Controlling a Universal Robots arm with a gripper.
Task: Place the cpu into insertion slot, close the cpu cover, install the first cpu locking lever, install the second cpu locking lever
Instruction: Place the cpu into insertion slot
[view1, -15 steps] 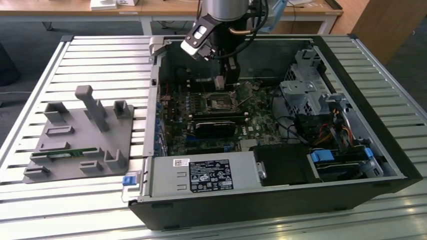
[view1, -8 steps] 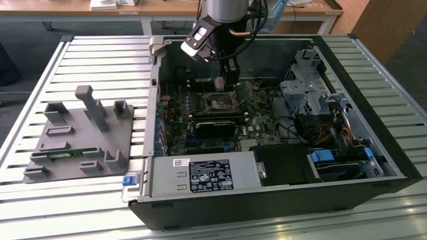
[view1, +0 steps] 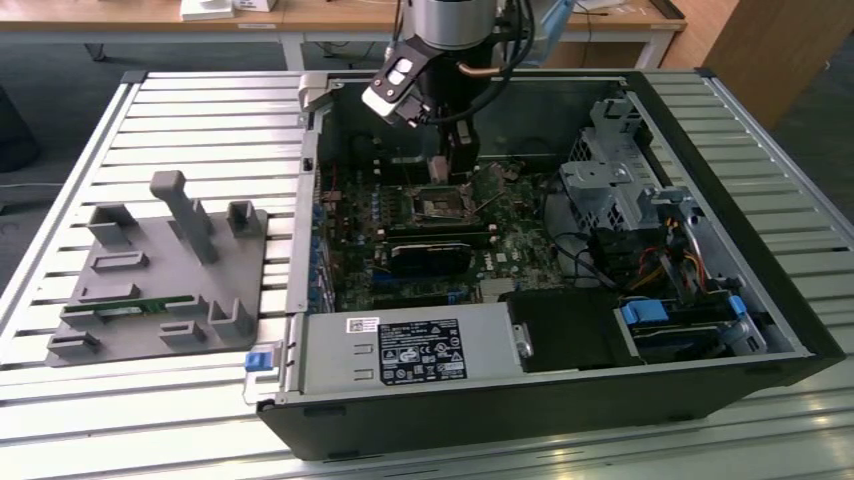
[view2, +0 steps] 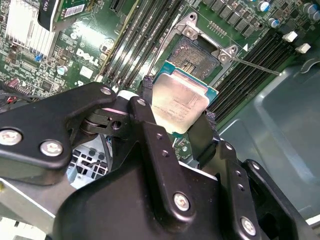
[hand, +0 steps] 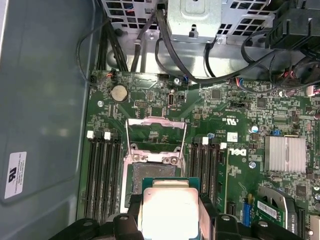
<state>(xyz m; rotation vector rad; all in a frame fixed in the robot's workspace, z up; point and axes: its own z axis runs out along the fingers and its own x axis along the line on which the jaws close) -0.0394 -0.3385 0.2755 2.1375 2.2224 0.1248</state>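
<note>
While gripper (view2: 176, 114) grips the cpu (view2: 181, 97) near the insertion slot (view2: 192, 57), square its edges to the rim and keep it level. The cpu cover (hand: 156, 131) stands open.

In the exterior view the arm (view1: 447, 20) is cut off at the frame's top edge, and the insertion slot (view1: 441, 203) at mid-frame is too small to tell its contacts. In both wrist views the cpu (view2: 180, 100) (hand: 167, 212) hides part of the slot. The fingers (view2: 202, 137) of the gripper (view2: 179, 102) cover two of its edges, and the first wrist view's border cuts off one side.
</note>
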